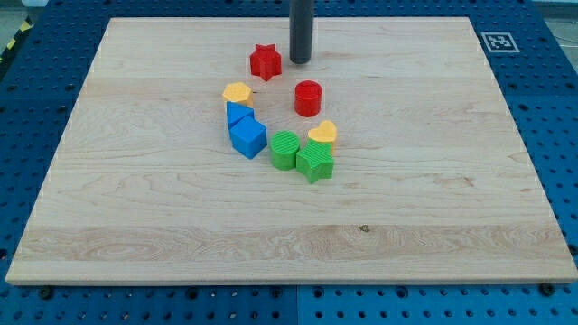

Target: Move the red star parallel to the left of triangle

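Observation:
The red star (265, 62) lies near the top middle of the wooden board (135, 208). My tip (300, 60) stands just to the star's right, very close to it; I cannot tell if they touch. The blue triangle (238, 114) lies below the star, against a blue cube (248, 138). A yellow hexagon (237, 92) sits just above the triangle.
A red cylinder (308, 97) stands right of the hexagon. A yellow heart (323, 134), a green cylinder (284, 149) and a green star (315, 162) cluster below it. A marker tag (498, 41) sits off the board's top right corner.

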`<state>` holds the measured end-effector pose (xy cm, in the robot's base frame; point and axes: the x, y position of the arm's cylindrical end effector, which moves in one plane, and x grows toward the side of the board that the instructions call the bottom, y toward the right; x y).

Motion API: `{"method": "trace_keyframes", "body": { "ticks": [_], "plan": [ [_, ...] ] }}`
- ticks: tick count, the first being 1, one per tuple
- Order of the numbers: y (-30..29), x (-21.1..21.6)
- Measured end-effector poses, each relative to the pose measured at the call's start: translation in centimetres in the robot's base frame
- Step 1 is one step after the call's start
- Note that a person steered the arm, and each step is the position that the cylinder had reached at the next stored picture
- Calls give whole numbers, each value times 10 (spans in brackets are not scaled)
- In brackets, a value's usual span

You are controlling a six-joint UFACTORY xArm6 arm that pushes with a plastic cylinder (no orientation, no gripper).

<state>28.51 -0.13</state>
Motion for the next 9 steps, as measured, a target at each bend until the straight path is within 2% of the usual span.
{"method": "trace_keyframes", "body": {
  "ticks": [2,3,5,6,7,8,9],
  "plan": [
    [-128,13],
    [-123,14],
    [-53,1],
    [-53,31],
    [-121,56],
    [-163,56],
    [-155,39]
  ]
}}
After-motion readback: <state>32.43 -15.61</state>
